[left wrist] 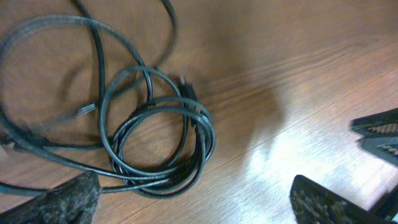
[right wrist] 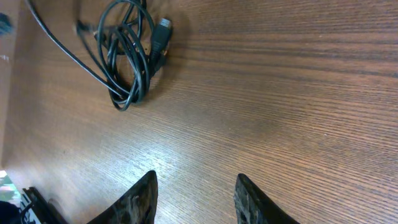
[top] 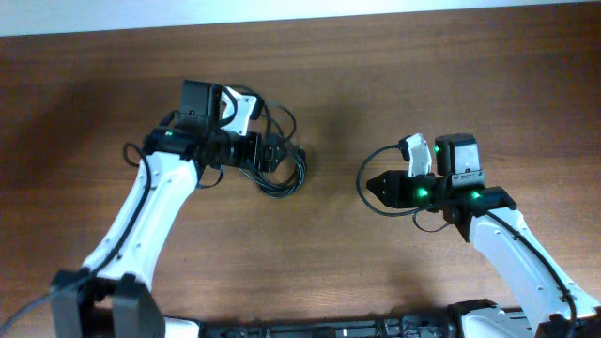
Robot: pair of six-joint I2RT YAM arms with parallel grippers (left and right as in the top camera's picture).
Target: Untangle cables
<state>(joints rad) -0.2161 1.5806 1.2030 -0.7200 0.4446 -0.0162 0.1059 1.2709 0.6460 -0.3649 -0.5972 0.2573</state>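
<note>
- One tangled bundle of cables (top: 285, 174) is seen on the wooden table (top: 451, 75), left of centre in the overhead view. No cord has been separated from it, so the task is judged to be at its opening step: the approach for a first grasp.
- The left gripper (left wrist: 193, 185) is held wide open and nothing is gripped. In the left wrist view the cables are found just ahead of its fingers (left wrist: 68, 200) and between them. The lowest strands lie close to the line between the tips; whether they are touched cannot be told.
- A loose strand (left wrist: 93, 37) is thrown out from the coil in a wide loop toward the upper left of that view.
- The right gripper (right wrist: 196, 180) is likewise open and empty. It is kept well apart from the cables, which are seen far off at the upper left of the right wrist view, a plug end (right wrist: 163, 30) resting at the coil's edge.
- For the next move, it is judged that the coil should be pinned by the left gripper. The right gripper should then be brought across to the plug end or the loose strand, so that one cord can be drawn out.
- Thin cord lying flat must be met with the tips low to the table, or it will be missed.
</note>
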